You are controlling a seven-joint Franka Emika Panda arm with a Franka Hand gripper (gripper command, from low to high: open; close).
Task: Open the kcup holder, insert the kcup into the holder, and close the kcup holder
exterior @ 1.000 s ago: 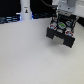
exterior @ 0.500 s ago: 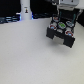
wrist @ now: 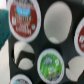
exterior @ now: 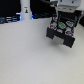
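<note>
At the upper right of the exterior view one black kcup holder sits on the pale worktop under the arm, with one white post at upper left. The wrist view shows the holder's round sockets, one green-topped kcup and two red-labelled cups. I cannot tell whether the pincer is open or closed.
</note>
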